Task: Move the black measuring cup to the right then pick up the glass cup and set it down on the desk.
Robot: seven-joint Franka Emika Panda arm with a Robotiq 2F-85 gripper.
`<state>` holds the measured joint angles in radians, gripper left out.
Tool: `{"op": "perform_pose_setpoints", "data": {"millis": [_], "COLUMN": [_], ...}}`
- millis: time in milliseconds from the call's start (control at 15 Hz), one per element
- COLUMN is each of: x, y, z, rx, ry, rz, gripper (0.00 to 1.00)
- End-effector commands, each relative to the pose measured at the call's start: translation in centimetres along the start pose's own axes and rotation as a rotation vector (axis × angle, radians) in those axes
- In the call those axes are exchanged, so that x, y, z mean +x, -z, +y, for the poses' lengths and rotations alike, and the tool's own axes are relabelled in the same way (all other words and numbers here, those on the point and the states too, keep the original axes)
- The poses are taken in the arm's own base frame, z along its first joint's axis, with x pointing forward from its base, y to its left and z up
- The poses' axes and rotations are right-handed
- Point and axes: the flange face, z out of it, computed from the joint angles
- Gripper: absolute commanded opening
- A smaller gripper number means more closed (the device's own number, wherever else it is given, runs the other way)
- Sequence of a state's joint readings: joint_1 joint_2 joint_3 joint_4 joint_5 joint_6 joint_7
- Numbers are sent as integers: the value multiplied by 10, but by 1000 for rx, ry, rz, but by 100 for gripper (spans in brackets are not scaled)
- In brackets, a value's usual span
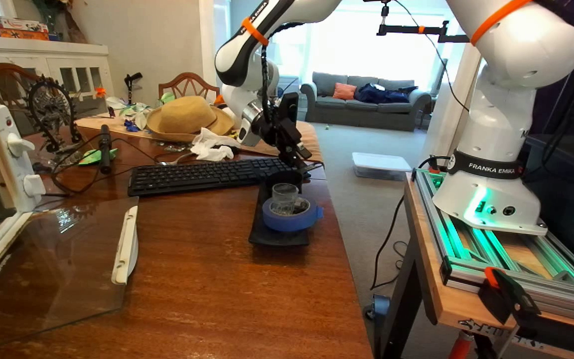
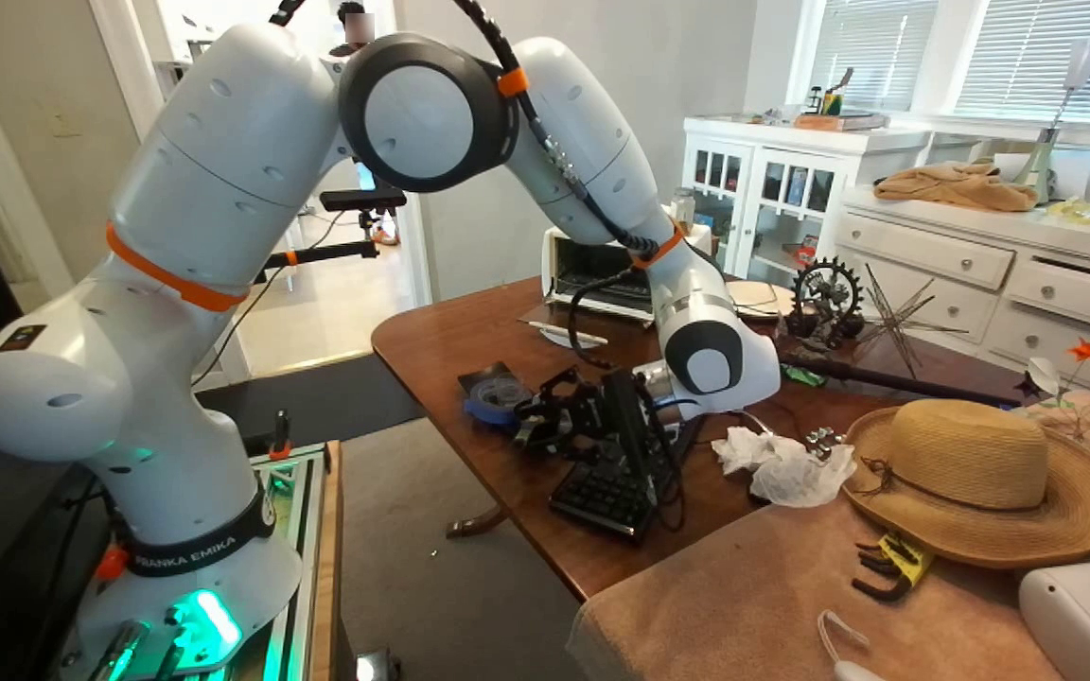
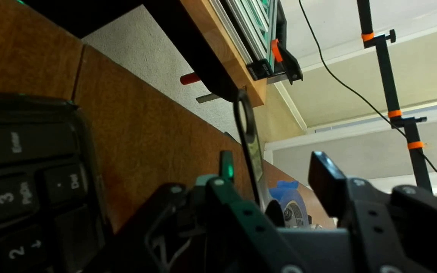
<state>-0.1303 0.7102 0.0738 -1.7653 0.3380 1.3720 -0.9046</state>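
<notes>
Clearly, the jaws of the gripper [image 3: 273, 167] are shown well parted in the wrist view, with nothing clasped; between them is framed the handle [image 3: 254, 155] of the black measuring cup [image 1: 292, 177], though whether it is touched cannot be told. In an exterior view, that cup is seen just below the gripper, near the far end of a flat black piece [image 1: 262, 237] laid on the desk [image 1: 217, 279]; directly in front, the glass cup [image 1: 284, 195] is stood upright at a roll of blue tape [image 1: 292, 224], whether within or upon its ring being unclear; a keyboard [image 1: 207, 174] is placed beside them.
</notes>
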Motion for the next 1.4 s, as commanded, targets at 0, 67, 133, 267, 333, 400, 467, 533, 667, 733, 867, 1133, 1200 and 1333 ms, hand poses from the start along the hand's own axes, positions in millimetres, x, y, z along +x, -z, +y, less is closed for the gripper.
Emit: {"op": "perform_pose_setpoints", "data": {"millis": [0, 67, 133, 267, 333, 400, 467, 533, 667, 733, 867, 1133, 1200, 1333], "x": [6, 8, 10, 13, 15, 16, 17, 18, 20, 20, 20, 20, 20, 19], "y": [-8, -9, -11, -13, -14, -15, -16, -16, -17, -18, -18, -18, -17, -16], "z": [-4, -6, -7, -9, -10, -11, -12, -13, -13, -14, -14, -14, -14, -13], "rx": [2, 0, -2, -1, 1, 3, 5, 6, 8, 10, 14, 16, 16, 19], "ry": [-18, -18, -18, -15, -13, -11, -8, -7, -4, -4, -4, -3, -2, 0], "rz": [-62, -73, -82, -93, -99, -104, -108, -111, -115, -116, -118, -117, -116, -111], "gripper": [56, 58, 61, 60, 59, 50, 43, 34, 17, 16, 9, 7, 3, 0]}}
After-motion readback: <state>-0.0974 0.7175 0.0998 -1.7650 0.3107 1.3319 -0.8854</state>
